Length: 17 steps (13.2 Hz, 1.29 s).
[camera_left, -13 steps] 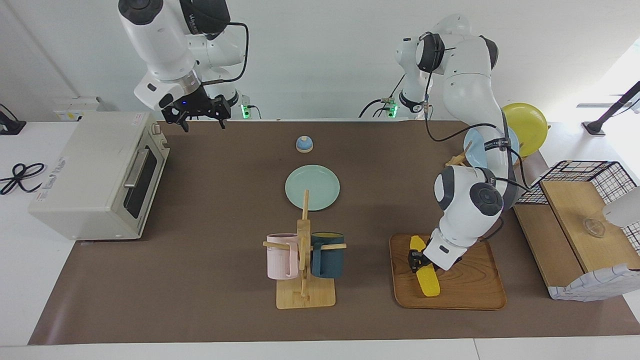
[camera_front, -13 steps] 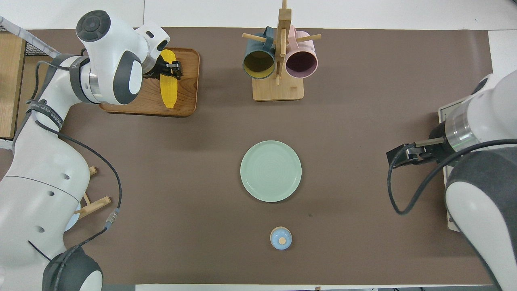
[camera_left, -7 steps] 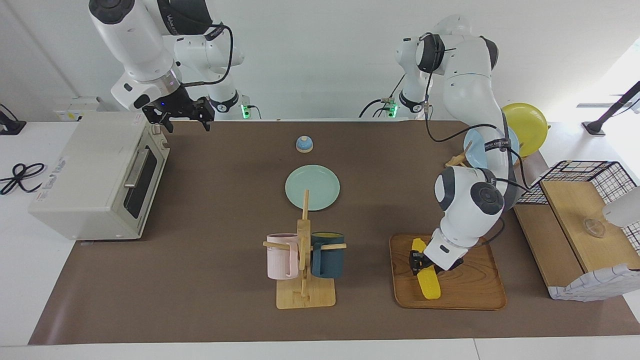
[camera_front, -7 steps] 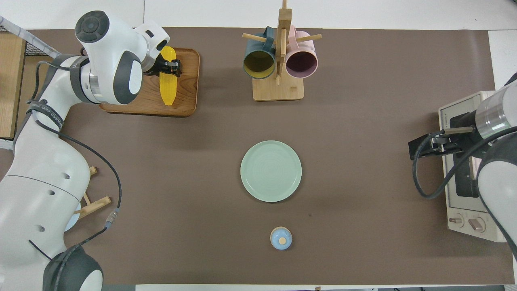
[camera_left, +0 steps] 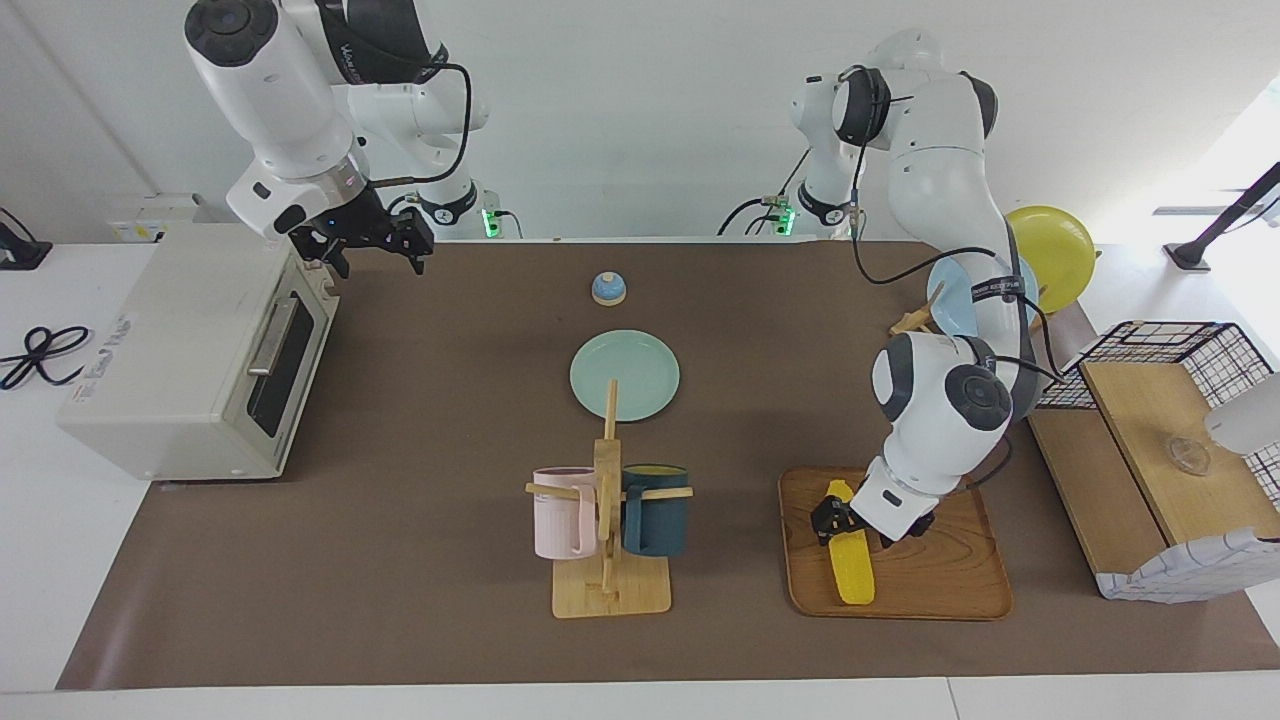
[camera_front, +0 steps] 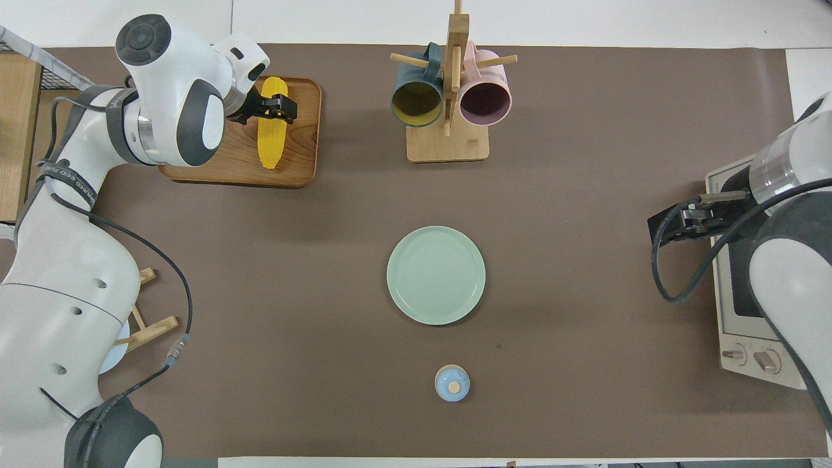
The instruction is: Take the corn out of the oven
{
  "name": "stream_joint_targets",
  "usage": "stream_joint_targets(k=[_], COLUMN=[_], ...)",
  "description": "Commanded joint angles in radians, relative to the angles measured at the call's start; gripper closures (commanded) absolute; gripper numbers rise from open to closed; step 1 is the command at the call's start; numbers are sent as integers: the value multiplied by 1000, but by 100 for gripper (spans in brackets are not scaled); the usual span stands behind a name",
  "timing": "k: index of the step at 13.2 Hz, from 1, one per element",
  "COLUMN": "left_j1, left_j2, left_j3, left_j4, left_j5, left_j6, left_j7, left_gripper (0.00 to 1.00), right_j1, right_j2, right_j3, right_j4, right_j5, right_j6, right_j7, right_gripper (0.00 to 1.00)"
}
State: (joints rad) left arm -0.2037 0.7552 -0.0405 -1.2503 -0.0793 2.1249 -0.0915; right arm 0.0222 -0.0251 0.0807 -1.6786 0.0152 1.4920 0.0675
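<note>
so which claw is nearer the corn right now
Left. The left claw is right at the corn on the wooden tray; the right claw is up by the oven.

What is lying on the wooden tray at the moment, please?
The corn lies on the wooden tray, with the left gripper around its middle. The arm hides part of the tray, so anything there cannot be seen.

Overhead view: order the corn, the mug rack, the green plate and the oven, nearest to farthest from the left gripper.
From the left gripper:
1. corn, under it on the tray.
2. mug rack, beside the tray.
3. green plate, mid-table.
4. oven, at the right arm's end.
</note>
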Motion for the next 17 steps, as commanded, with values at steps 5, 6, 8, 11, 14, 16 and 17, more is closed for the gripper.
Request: stream_joint_targets(k=[5,6,8,11,14,16,17], left_j1=[76,78,76,76,73,73,73], left_j2=[-230,-278,-345,-457,-610,-726,-779], left_j3=[2,11,44,57,57,57,56], left_j4=[-40,-63,-67,-72,-176,-291,-351], left_j5=[15,18,19,29,30,35,35], left_j6=[-238,-268,-366,-535,-638,-638,-638], left_j7=[4,3,6,6,7,4,4], left_gripper=[0,0,0,0,0,0,0], right_j1=[19,21,19,22,22,19,15], right_j2=[-7,-13,-16,-18,-27,-33,-35], right_j3=[-44,-54,-90,-119,-130,-130,-128], right_j4=[22,22,22,25,19,14,13], right_j5=[-3,-4,-6,-12,-11,-3,-3], right_j6=[-21,-24,-29,-19,-21,-22,-24], right_j7=[-29,-47,-73,-104,-97,-100,-100], right_gripper=[0,0,0,0,0,0,0])
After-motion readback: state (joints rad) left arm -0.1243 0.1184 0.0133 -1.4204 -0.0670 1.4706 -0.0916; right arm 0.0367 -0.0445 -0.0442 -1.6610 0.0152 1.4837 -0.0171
